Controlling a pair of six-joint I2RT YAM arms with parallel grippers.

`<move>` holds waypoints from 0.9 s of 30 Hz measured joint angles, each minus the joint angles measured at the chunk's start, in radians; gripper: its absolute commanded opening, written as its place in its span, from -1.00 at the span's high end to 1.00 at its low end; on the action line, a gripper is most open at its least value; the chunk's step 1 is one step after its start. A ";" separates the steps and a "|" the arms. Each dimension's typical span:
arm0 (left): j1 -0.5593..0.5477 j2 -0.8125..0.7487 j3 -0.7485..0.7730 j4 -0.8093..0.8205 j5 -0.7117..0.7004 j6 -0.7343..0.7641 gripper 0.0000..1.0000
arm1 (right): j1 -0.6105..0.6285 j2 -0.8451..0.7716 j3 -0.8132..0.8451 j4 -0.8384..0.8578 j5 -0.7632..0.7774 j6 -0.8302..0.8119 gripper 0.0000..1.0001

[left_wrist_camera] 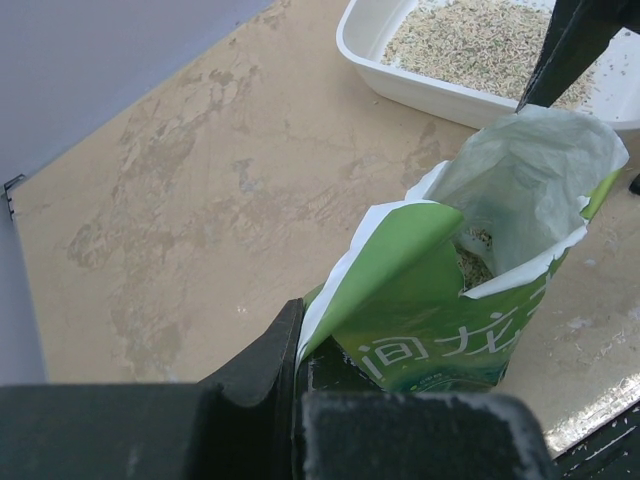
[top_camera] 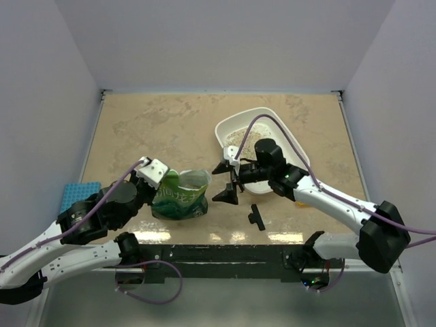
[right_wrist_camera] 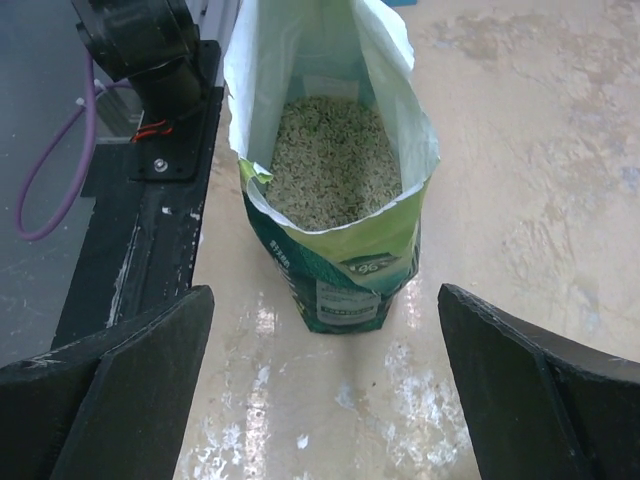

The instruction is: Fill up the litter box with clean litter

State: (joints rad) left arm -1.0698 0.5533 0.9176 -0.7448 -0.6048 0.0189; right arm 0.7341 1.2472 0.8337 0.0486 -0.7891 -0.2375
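The white litter box [top_camera: 253,112] lies at the back right of the table, with clean litter [top_camera: 238,140] spread in its left end; the left wrist view has the litter box [left_wrist_camera: 400,86] and its litter [left_wrist_camera: 470,40] at the top. A crinkled green bag [top_camera: 180,198] stands upright and open near the front edge, more litter [right_wrist_camera: 330,160] inside it. My left gripper [top_camera: 158,178] is shut on the bag's [left_wrist_camera: 440,320] left top flap. My right gripper [top_camera: 229,181] stands wide open, facing the bag [right_wrist_camera: 345,262] from its right with a gap of bare table between.
A small black part [top_camera: 257,217] lies on the table near the front edge, right of the bag. A blue block [top_camera: 77,193] sits at the far left edge. The black base rail [top_camera: 218,253] runs along the front. Grey walls enclose the table.
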 measured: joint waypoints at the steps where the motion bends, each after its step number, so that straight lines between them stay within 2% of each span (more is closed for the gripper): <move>1: 0.000 0.000 0.000 0.000 0.000 0.000 1.00 | 0.000 0.010 0.000 0.015 -0.015 -0.003 -0.97; 6: 0.000 0.001 -0.010 0.012 0.000 0.000 1.00 | 0.000 0.064 -0.002 0.113 -0.071 0.009 -0.97; 14: 0.000 0.013 -0.014 0.031 -0.002 0.001 1.00 | 0.025 0.130 -0.050 0.442 -0.131 0.179 -0.97; 19: 0.000 0.014 -0.014 0.032 -0.002 0.001 1.00 | 0.053 0.194 -0.051 0.578 -0.148 0.270 -0.96; 24: 0.000 0.008 -0.014 0.029 -0.002 0.000 1.00 | 0.064 0.238 -0.051 0.666 -0.147 0.333 -0.74; 27: 0.000 0.003 -0.014 0.025 -0.002 0.001 1.00 | 0.064 0.247 -0.051 0.687 -0.145 0.358 -0.50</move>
State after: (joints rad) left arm -1.0698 0.5560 0.9031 -0.7197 -0.6067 0.0196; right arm 0.7979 1.4944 0.7830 0.7361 -0.9344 0.1204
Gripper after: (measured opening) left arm 0.018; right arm 0.837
